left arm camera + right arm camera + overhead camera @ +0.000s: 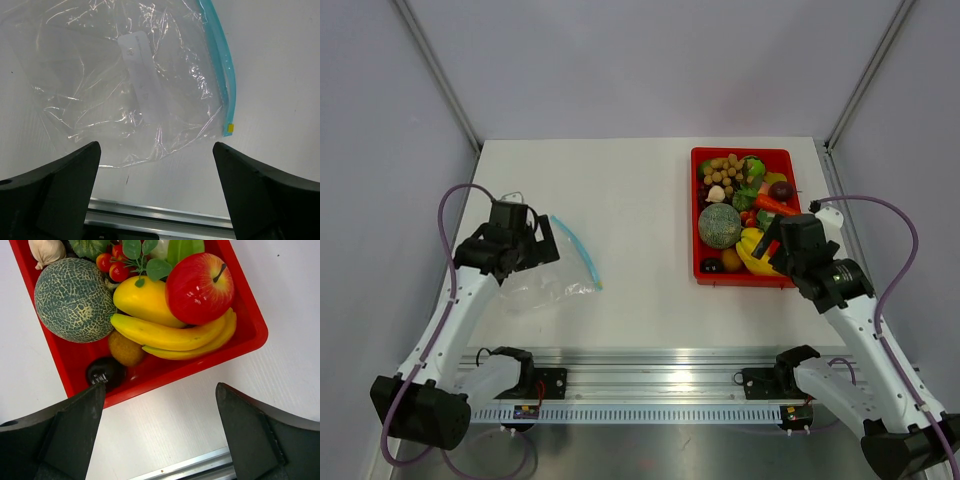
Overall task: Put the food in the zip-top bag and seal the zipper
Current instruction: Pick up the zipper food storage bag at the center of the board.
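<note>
Left fingers (55, 195) apart, zip-top bag (100, 100) flat, zipper (222, 65) along right edge

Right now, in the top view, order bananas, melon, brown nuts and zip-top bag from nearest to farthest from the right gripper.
1. bananas, beside the right gripper
2. melon, middle of the tray
3. brown nuts, tray's far end
4. zip-top bag, far left

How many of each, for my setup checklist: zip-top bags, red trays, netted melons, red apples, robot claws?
zip-top bag: 1
red tray: 1
netted melon: 1
red apple: 1
claws, left claw and right claw: 2
Total: 6
</note>
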